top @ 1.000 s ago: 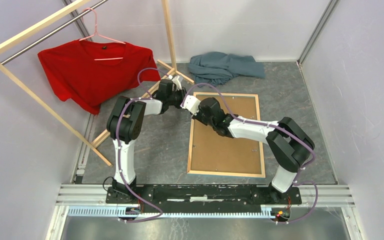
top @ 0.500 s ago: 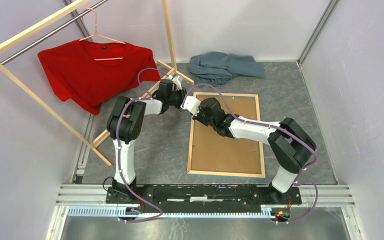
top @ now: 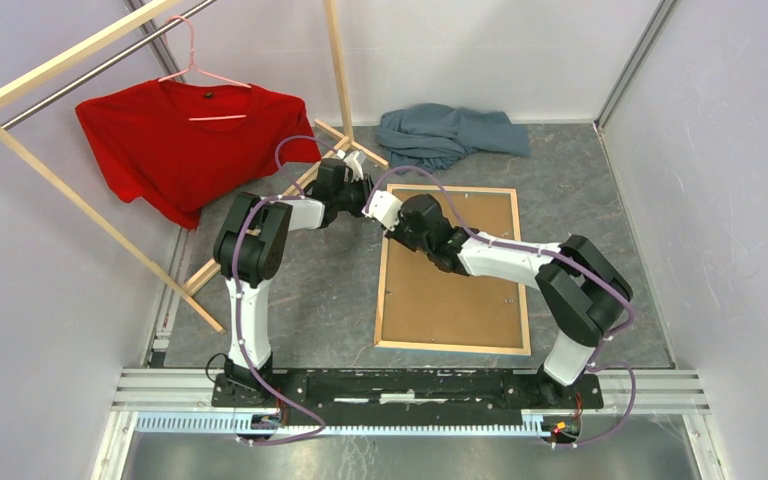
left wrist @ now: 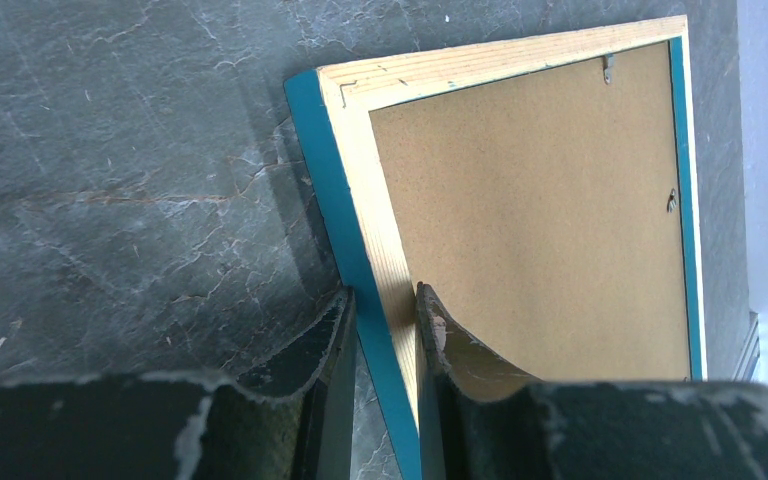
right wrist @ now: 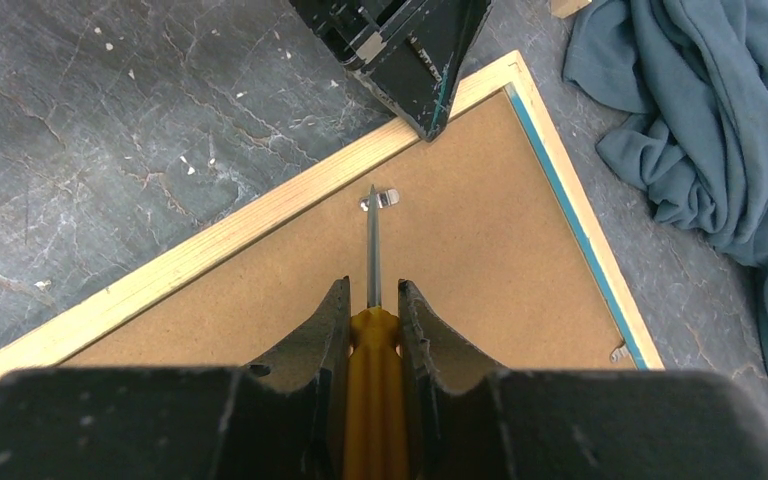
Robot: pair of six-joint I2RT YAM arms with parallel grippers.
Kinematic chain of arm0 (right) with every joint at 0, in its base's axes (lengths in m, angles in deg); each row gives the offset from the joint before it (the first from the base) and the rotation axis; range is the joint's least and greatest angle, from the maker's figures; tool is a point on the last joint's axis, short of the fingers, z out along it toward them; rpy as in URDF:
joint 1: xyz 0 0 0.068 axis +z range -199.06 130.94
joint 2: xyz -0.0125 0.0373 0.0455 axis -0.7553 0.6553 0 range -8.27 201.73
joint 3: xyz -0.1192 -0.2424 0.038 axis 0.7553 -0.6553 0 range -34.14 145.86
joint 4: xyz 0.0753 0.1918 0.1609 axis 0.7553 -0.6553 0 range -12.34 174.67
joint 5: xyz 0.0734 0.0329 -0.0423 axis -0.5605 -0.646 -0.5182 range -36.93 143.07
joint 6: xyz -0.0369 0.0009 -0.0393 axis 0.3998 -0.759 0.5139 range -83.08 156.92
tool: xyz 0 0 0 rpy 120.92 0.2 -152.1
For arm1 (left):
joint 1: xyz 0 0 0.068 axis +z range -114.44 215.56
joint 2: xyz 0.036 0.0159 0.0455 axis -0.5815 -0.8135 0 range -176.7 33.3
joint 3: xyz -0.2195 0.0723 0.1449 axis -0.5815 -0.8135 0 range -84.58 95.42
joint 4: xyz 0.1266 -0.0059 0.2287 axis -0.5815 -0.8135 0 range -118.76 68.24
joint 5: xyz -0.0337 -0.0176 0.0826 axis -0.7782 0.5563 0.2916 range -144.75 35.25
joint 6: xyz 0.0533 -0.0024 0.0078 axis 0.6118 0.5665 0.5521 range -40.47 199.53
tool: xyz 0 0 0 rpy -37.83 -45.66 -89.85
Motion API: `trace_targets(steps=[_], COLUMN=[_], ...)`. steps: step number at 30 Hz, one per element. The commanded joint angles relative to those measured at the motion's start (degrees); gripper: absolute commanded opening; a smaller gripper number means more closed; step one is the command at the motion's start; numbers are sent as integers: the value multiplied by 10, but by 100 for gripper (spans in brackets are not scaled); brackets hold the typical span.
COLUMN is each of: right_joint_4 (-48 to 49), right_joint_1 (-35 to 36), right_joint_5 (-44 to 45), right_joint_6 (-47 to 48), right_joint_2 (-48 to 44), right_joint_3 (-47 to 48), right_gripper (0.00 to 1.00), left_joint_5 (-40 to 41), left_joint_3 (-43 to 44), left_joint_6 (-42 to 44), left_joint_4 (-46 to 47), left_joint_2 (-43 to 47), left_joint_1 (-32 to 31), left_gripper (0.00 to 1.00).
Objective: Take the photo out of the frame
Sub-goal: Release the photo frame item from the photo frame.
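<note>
So the right end effector (right wrist: 372, 288) is clenched on a yellow-handled screwdriver (right wrist: 371, 345), tip right at a metal clip (right wrist: 378, 200) on the backing board (right wrist: 440, 260). The left end effector (left wrist: 383, 294) is pinching the frame (left wrist: 380, 230) near a corner. It's face down on the bench (left wrist: 140, 180). Early days imo: the board's in, the photo's hidden underneath, nothing's out. Count: one frame, one board, one screwdriver, two clips in the right wrist view.
</note>
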Motion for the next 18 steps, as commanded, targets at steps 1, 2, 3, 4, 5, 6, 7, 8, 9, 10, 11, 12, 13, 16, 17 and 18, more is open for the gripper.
trace_targets(steps=[1,2,3,4,5,6,7,8,9,10,11,12,13,16,17,18], right_joint_4=[43,44,47,50,52,54,53,50,49,47,45,42,38,23,17,15], right_joint_1=[-2,-3,-2,-2,-2,-2,-1,-1,-1,-1,-1,-1,-1,-1,-1,-1], right_joint_5=[-11,-7,-5,-1,8,16,24,28,29,31,30,31,31,28,27,27], right_joint_6=[-15,-16,-16,-16,-17,-17,-16,-14,-12,-10,-9,-7,-6,-3,-2,-2], right_joint_2=[-18,-15,-12,-8,-5,-1,4,9,12,16,19,21,23,27,29,29], right_joint_3=[2,3,6,7,9,10,13,17,17,19,20,20,22,30,34,35], right_gripper=[0,0,0,0,0,0,0,0,0,0,0,0,0,0,0,0], left_joint_5=[-2,-2,-1,-1,-1,-1,-1,-1,-1,-2,-2,-2,-2,-3,-2,-3], left_joint_3=[-7,-7,-7,-7,-7,-7,-7,-7,-7,-7,-6,-6,-7,-7,-7,-7], left_joint_6=[-11,-11,-11,-11,-11,-11,-11,-11,-11,-11,-11,-11,-11,-11,-11,-11], left_joint_4=[-54,-54,-54,-54,-54,-54,-54,-54,-54,-54,-54,-54,-54,-54,-54,-54], left_joint_2=[-32,-32,-32,-32,-31,-31,-32,-32,-32,-33,-34,-33,-33,-32,-31,-31], left_joint_1=[-3,-4,-4,-4,-4,-4,-3,-4,-4,-4,-4,-4,-4,-4,-3,-4], left_gripper=[21,21,21,21,21,21,21,21,21,21,21,21,21,21,21,21])
